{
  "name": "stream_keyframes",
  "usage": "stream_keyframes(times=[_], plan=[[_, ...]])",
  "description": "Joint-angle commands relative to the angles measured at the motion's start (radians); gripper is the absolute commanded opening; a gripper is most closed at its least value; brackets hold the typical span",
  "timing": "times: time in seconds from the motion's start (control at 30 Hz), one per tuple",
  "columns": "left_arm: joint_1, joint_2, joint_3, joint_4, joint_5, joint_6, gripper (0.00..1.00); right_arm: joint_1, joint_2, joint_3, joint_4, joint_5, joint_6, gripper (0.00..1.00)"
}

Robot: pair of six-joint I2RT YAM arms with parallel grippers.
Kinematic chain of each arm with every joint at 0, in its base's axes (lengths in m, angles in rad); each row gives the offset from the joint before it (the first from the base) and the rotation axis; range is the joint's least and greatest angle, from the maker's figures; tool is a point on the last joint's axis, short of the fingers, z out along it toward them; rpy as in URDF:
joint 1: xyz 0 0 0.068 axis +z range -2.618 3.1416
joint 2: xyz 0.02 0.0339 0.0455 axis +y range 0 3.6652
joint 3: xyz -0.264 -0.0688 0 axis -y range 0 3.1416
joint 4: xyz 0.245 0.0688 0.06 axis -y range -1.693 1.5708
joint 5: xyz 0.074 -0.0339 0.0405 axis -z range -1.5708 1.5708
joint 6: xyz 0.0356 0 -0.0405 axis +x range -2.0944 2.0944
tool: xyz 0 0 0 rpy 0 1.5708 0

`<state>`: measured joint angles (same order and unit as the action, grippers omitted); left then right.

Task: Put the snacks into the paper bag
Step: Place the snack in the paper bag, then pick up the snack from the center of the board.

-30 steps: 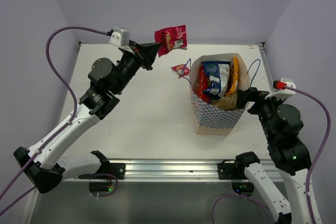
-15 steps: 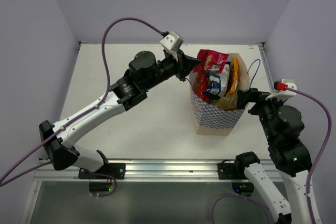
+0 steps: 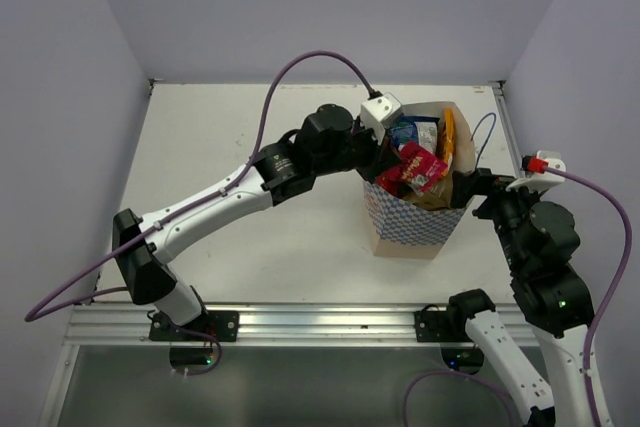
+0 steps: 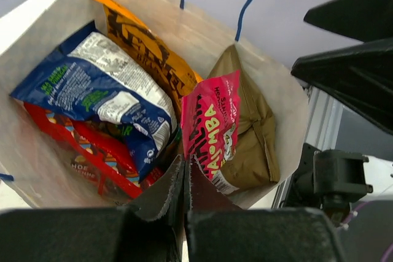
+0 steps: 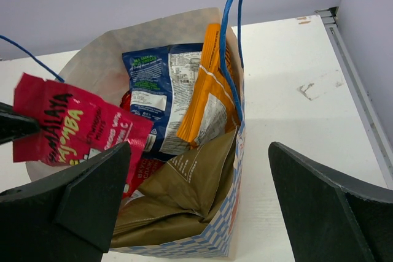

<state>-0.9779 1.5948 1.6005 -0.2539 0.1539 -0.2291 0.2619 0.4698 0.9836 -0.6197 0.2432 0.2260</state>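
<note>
Red packet (image 3: 426, 166) pinched by one end in left pincer (image 4: 186, 167), long axis straight out from fingertips, free end over open mouth of upright paper bag (image 3: 412, 224), right pincer (image 5: 198, 151) spread beside bag.

The bag (image 3: 415, 229) mouth is crowded — a blue packet (image 4: 92, 87) and an orange packet (image 4: 144, 44) stand upright inside, and a brown packet (image 4: 249, 133) fills the side toward the right arm. The left gripper (image 3: 390, 169) reaches in over the left side with a red packet (image 3: 424, 167). The right gripper (image 3: 468, 185) sits close by the bag's right wall. Blue handles (image 5: 228, 35) arch above the rim. Open table (image 3: 250, 147) lies left of the bag — room to pass.
</note>
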Motion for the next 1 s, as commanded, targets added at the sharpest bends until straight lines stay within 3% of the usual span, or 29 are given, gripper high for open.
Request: stream_keyframes(times=[0.0,0.1,0.13,0.3,0.33,0.43,0.63,0.97], plan=[[-0.005,0.010,0.055,-0.076,0.029,0.034,0.03,0.003,-0.002,0.012,0.026,-0.002,-0.016,0.99],[-0.005,0.013,0.058,-0.088,0.027,0.037,0.16,0.003,-0.003,0.010,0.025,-0.001,-0.014,0.99],[-0.007,0.014,0.058,-0.090,0.026,0.039,0.26,0.003,-0.003,0.010,0.025,-0.001,-0.014,0.98],[-0.005,0.005,0.058,-0.081,0.009,0.042,0.55,0.003,-0.005,0.012,0.023,-0.001,-0.014,0.99],[-0.005,0.001,0.055,-0.076,0.003,0.043,0.66,0.003,-0.005,0.010,0.023,0.001,-0.013,0.98],[-0.005,-0.015,0.049,-0.058,-0.008,0.045,0.80,0.003,-0.005,0.010,0.023,-0.001,-0.013,0.98],[-0.005,-0.094,0.015,0.021,-0.059,0.040,0.95,0.003,-0.003,0.007,0.026,-0.001,-0.011,0.98],[-0.004,-0.266,-0.105,0.221,-0.281,0.093,1.00,0.003,-0.007,0.003,0.025,0.001,-0.011,0.99]])
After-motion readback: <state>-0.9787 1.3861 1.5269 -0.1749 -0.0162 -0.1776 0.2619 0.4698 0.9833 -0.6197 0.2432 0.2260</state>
